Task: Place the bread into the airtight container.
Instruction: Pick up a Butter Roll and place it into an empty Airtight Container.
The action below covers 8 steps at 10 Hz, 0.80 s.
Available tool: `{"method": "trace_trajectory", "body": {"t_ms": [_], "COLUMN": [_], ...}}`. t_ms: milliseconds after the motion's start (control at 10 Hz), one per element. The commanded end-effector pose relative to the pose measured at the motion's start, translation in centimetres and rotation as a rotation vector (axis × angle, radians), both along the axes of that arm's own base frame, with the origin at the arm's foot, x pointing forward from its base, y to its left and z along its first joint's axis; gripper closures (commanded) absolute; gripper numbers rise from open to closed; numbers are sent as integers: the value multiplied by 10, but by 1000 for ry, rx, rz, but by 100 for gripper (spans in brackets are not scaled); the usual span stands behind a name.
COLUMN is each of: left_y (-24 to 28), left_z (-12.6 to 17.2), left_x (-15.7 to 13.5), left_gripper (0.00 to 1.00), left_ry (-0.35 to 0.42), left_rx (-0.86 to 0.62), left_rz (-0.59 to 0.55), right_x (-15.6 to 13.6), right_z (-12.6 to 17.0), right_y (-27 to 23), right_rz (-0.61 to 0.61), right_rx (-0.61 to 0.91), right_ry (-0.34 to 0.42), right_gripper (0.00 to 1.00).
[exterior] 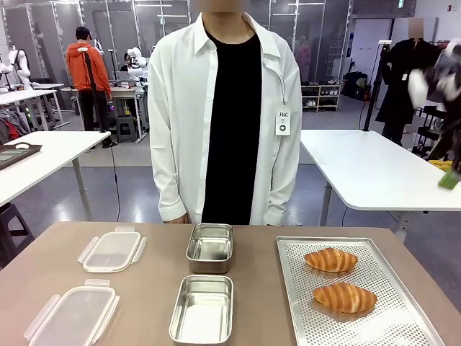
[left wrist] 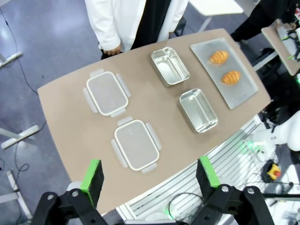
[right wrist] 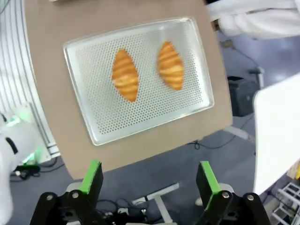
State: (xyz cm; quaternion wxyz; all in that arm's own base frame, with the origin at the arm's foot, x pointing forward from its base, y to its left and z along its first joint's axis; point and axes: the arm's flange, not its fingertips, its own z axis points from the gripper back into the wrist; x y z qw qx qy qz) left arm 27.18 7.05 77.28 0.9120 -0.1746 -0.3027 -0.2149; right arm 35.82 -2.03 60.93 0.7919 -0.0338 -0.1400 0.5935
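Two golden breads [exterior: 330,259] [exterior: 345,297] lie on a perforated metal tray [exterior: 374,324] at the table's right. Two empty steel containers [exterior: 210,247] [exterior: 202,310] stand at the middle, one behind the other. My left gripper [left wrist: 150,180] hangs open and empty high above the table's near left edge, looking down on the containers [left wrist: 170,66] [left wrist: 198,110] and the breads [left wrist: 218,57] [left wrist: 230,77]. My right gripper [right wrist: 149,183] is open and empty, high up beside the tray [right wrist: 140,117], off the table's edge, with both breads [right wrist: 125,75] [right wrist: 170,64] to its side.
Two clear plastic lids [exterior: 112,250] [exterior: 72,315] lie at the table's left, also seen from the left wrist [left wrist: 107,93] [left wrist: 136,145]. A person in a white shirt [exterior: 223,108] stands at the far edge, arms down. Bare tabletop separates lids, containers and tray.
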Motion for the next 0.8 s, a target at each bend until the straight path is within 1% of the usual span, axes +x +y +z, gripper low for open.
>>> {"method": "trace_trajectory", "body": {"t_ms": [0,100,200,300,400,500,600,700], "left_y": [0,0,0,0,0,0,0,0], "left_z": [1,1,1,1,1,1,1,1], "left_x": [-1,-1,-1,-1,-1,-1,-1,-1], "left_gripper": [0,0,0,0,0,0,0,0], "left_ry": [-4,-4,-4,-4,-4,-4,-4,-4], "left_rx": [3,3,3,3,3,3,3,3], "left_rz": [-20,-20,-20,-20,-20,-20,-20,-20], "right_x": [5,5,7,8,10,11,12,6], "right_z": [-46,-66,-89,-108,-124,-136,-141,-130], "right_y": [-3,2,4,6,9,12,14,16], "right_rz": [72,124,150,185,192,194,155,173], "right_rx": [-31,-13,-14,-44,-55,-59,-61,-47], "right_ry": [-15,1,7,33,53,68,87,76], "right_gripper": [0,0,0,0,0,0,0,0]}}
